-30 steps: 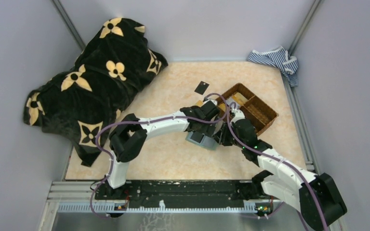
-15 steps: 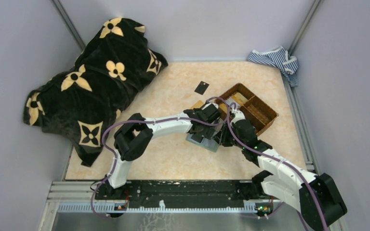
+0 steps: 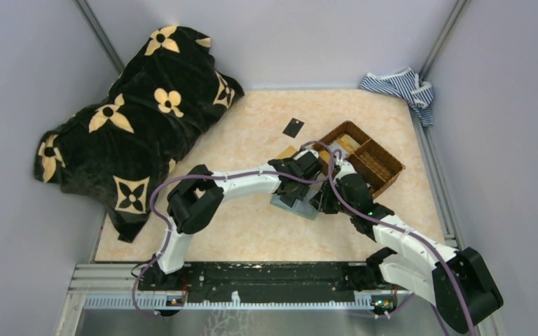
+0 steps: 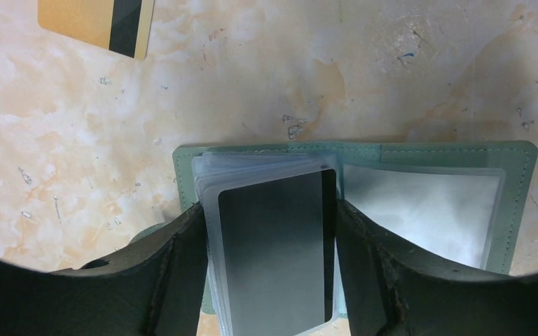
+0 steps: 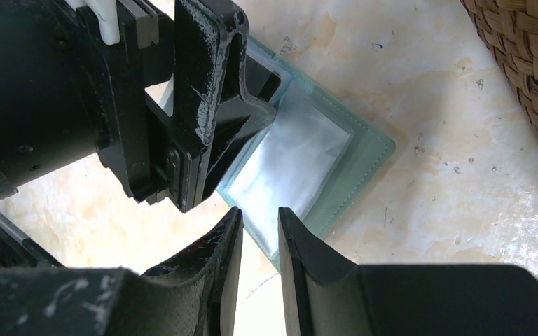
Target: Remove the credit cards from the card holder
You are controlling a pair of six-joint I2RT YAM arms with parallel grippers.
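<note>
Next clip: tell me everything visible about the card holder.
The card holder is a sage-green stitched bifold, lying open flat on the marbled table. Clear plastic sleeves fill both halves; one stack holds a dark card. The left gripper straddles that stack; the right gripper sits at one edge, contact unclear.

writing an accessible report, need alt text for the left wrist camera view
The left gripper straddles a dark card in the clear sleeves of an open sage-green card holder, its fingers close against the card's long edges. The holder lies on a beige marbled table, with part of a gold card with a dark stripe at the top left.
</note>
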